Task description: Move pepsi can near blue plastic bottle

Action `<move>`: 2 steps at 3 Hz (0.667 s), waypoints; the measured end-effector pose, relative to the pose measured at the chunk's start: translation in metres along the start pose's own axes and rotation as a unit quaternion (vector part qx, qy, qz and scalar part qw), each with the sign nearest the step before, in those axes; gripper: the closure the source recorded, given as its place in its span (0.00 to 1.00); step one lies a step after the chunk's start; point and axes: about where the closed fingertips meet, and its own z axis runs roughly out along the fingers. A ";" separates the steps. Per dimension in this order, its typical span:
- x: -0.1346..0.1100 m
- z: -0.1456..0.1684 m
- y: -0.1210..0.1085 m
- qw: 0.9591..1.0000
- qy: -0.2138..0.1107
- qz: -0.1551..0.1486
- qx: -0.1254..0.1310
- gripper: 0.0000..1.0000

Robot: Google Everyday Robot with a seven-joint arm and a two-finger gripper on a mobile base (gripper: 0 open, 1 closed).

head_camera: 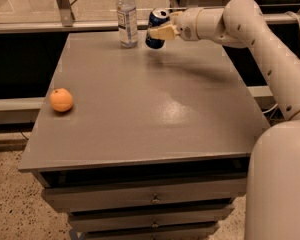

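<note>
The pepsi can (pixel 155 28) is a small dark blue can with a silver top. My gripper (pixel 161 30) is shut on it and holds it tilted just above the grey table (pixel 140 109) near the far edge. The blue plastic bottle (pixel 126 17) is a tall clear bottle with a white cap and pale label. It stands upright at the table's far edge, just left of the can, with a small gap between them. My white arm reaches in from the right.
An orange (pixel 61 100) lies near the table's left edge. Drawers (pixel 150 199) sit under the tabletop at the front. A rail and metal frame run behind the table. My robot's white body (pixel 280 184) fills the lower right.
</note>
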 end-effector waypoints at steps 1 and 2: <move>0.003 0.022 -0.008 1.000 0.010 0.002 0.002 0.80; 0.006 0.039 -0.011 1.000 0.019 0.006 -0.001 0.51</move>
